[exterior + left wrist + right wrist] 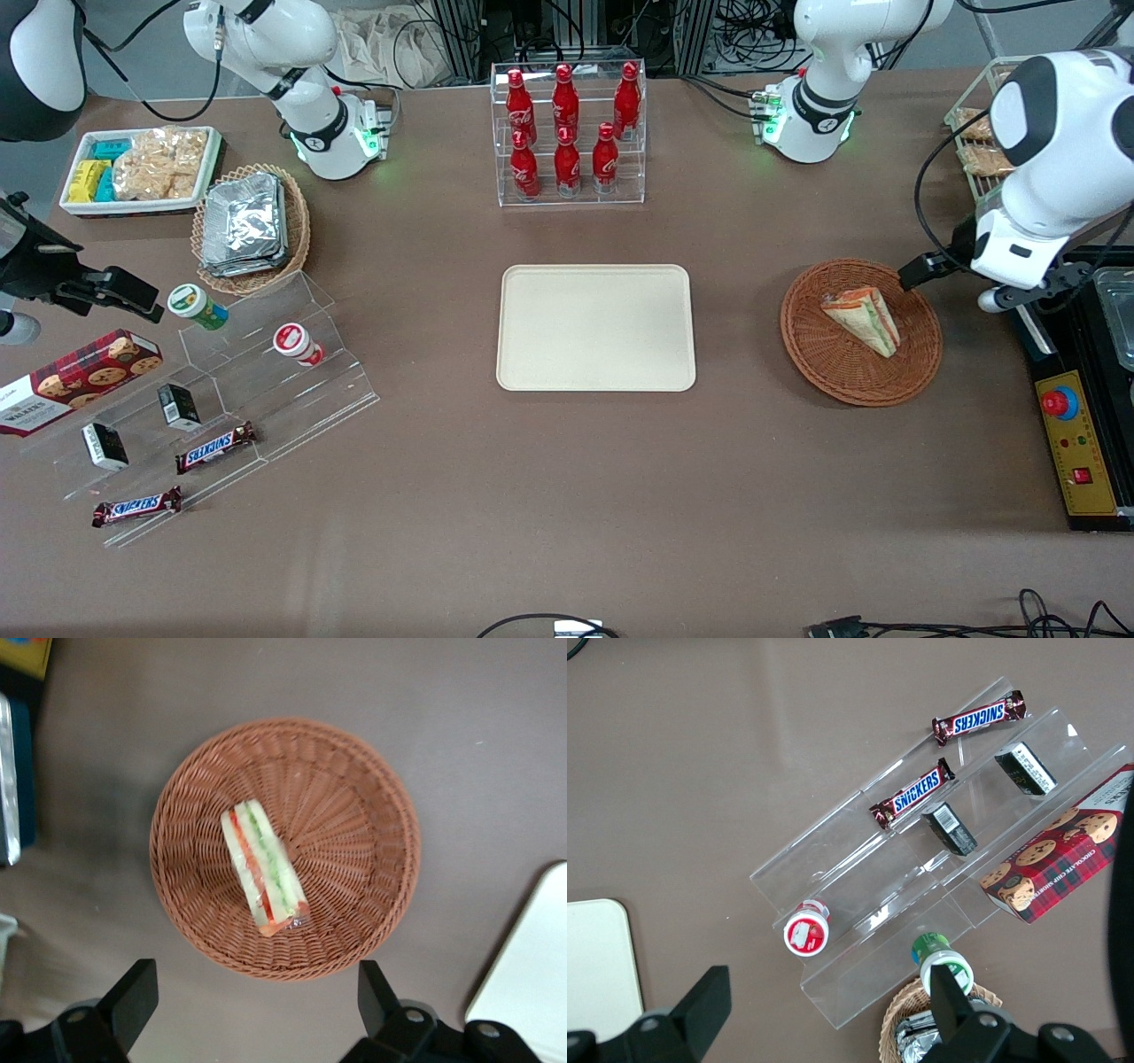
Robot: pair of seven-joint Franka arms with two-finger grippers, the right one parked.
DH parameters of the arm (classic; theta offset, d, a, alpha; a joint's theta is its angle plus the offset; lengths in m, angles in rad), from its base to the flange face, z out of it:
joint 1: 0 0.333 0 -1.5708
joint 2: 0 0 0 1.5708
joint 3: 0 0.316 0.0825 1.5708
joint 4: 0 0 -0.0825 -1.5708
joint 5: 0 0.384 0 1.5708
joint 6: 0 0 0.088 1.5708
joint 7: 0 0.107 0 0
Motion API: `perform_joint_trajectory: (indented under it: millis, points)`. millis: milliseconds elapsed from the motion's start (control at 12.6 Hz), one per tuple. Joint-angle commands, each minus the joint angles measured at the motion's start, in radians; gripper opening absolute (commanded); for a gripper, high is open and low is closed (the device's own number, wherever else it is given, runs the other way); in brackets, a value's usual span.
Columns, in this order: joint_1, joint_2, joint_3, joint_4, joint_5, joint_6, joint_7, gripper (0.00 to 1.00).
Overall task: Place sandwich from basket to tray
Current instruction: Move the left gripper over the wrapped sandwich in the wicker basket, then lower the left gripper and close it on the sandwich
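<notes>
Lying on its side in the basket (860,332), the sandwich (862,319) shows its green, red and orange layers through the clear wrap, with its narrow tip pointing toward the front camera. It sits a little off the middle of the woven bowl, touching the wicker floor and nothing else. The gripper (257,1010) hangs above the basket's rim, toward the working arm's end of the table, and its two dark fingers (133,997) are spread wide apart with only bare tabletop and basket edge between them; they hold nothing. From the wrist camera the sandwich lies just ahead of that gap, clear of both fingertips.

The tray (595,327) rests flat on the brown table (567,496) near the middle, well apart from the basket, and a pale corner of it also shows in the wrist view. Farther from the front camera than the tray stands a clear rack of red bottles (567,133). Toward the parked arm's end of the table sit a lighter wicker basket of foil packets (248,226), a white bin of snacks (142,168), a clear stepped stand (257,390) with two small cups and chocolate bars, and a box of cookies (75,377).
</notes>
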Motion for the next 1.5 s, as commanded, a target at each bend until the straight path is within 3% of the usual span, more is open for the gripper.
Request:
perform_joint_trajectory:
  millis: [0,554,1424]
  points:
    - [0.001,-0.044,0.001,-0.099,0.013,0.080,-0.114,1.00]
    - [0.001,-0.002,0.001,-0.292,0.013,0.371,-0.261,1.00]
    - [0.021,0.184,0.002,-0.400,0.012,0.736,-0.287,1.00]
